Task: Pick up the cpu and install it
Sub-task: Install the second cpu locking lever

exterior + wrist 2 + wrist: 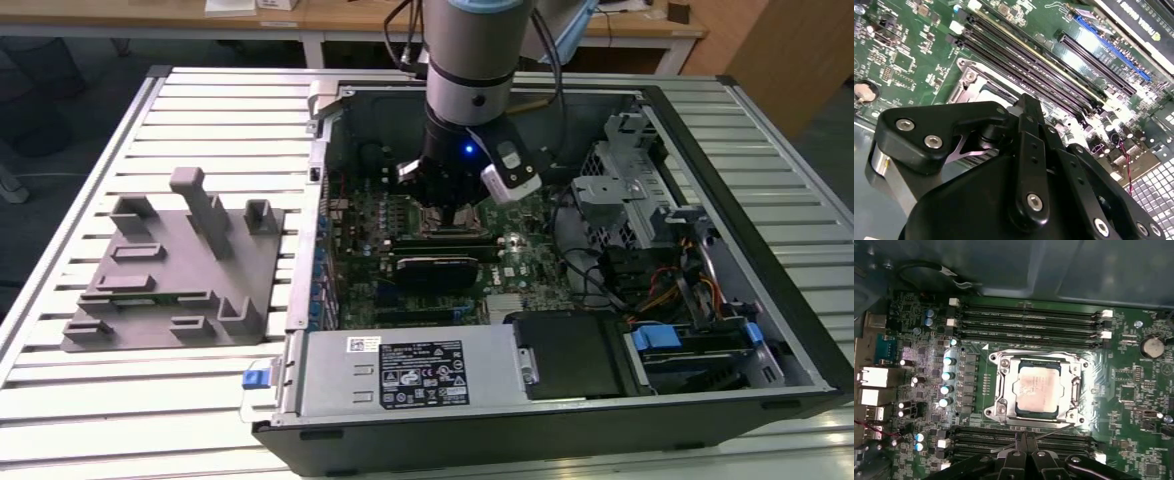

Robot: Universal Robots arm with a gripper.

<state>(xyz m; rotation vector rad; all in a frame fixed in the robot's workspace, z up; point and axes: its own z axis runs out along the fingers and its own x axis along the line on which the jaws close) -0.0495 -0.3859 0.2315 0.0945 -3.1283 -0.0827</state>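
silvery cpu (1038, 388) sits in the motherboard socket (1037, 390); closed, empty gripper (1026, 446) hovers just beside it.

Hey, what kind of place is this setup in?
Likely a robotics lab or test workshop: an open computer case lies on a slatted metal table, a grey fixture block beside it, wooden desks behind.

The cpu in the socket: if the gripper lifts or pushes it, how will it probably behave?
The cpu looks flat and rigid with a metal top, so it probably stays stiff and cannot roll or tip. That smooth top may be slippery. It lies inside the socket frame, so a sideways push would likely jam it against the frame; I would treat it as fragile.
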